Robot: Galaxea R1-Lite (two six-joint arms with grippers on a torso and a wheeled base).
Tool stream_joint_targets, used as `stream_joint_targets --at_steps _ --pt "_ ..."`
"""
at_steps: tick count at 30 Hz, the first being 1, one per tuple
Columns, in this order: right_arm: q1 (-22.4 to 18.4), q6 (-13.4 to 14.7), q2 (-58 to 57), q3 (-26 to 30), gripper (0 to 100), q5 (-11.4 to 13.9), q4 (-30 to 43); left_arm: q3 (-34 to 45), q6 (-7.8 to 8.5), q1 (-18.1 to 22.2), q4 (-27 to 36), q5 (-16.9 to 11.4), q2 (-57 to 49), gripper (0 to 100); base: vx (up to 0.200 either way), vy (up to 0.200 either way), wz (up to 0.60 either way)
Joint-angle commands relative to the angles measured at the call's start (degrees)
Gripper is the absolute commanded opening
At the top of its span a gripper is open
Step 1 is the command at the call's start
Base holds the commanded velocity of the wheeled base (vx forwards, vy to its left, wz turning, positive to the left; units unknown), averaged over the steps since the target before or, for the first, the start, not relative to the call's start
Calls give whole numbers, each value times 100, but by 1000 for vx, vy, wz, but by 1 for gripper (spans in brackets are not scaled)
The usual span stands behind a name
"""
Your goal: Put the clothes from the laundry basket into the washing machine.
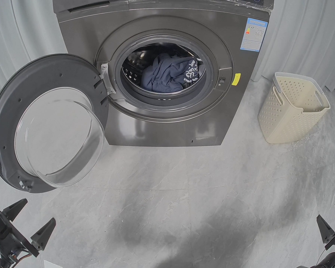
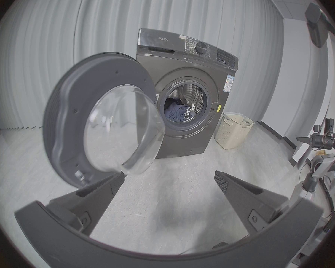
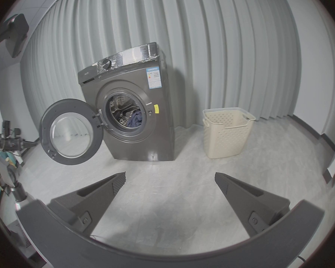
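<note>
The grey washing machine (image 1: 163,56) stands straight ahead with its round door (image 1: 48,123) swung wide to the left. Dark blue clothes (image 1: 169,75) lie in the drum, and they show as well in the left wrist view (image 2: 178,112) and the right wrist view (image 3: 134,119). The cream laundry basket (image 1: 292,108) stands on the floor right of the machine; no clothes show inside it. My left gripper (image 1: 34,220) is low at the near left, open and holding nothing. My right gripper (image 1: 333,220) is low at the near right, also open and holding nothing.
Grey tiled floor (image 1: 190,205) stretches between me and the machine. Pleated curtains (image 3: 219,49) line the wall behind. The open door juts into the left floor space. In each wrist view my other arm shows off to the side.
</note>
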Motion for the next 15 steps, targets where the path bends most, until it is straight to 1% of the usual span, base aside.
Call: stream_joint_targets --at_steps 1,2,3,4,6,7,8,9,12,13,15 --pt "-770 -249 -1482 90 100 -220 1091 86 227 1989 2443 -1075 -3508 100 0 0 0" --pt "-743 -372 -1491 99 100 -79 1170 104 271 1998 2434 -768 -3508 100 0 0 0" --pt "-743 -372 -1491 99 100 -79 1170 104 271 1998 2434 -768 -3508 100 0 0 0" --pt "-708 -469 -1500 99 100 149 1152 104 315 1998 2452 -609 -3508 100 0 0 0" --pt "-708 -530 -1509 99 100 220 1161 104 201 1963 2452 -671 -3578 100 0 0 0" --pt "-726 -539 -1500 99 100 229 1161 104 69 1963 2452 -680 -3578 100 0 0 0" --pt "-726 -557 -1509 99 100 229 1161 104 -142 1963 2452 -706 -3587 100 0 200 0" --pt "-717 -557 -1509 99 100 237 1161 104 -212 1963 2443 -724 -3587 100 0 200 0" --pt "-717 -548 -1509 99 100 229 1161 104 -283 1963 2452 -961 -3587 100 0 200 0" --pt "-717 -548 -1509 99 100 229 1161 104 -291 1963 2452 -996 -3587 100 0 200 0" --pt "-726 -548 -1509 99 100 229 1161 104 -274 1972 2452 -970 -3587 100 0 200 0"
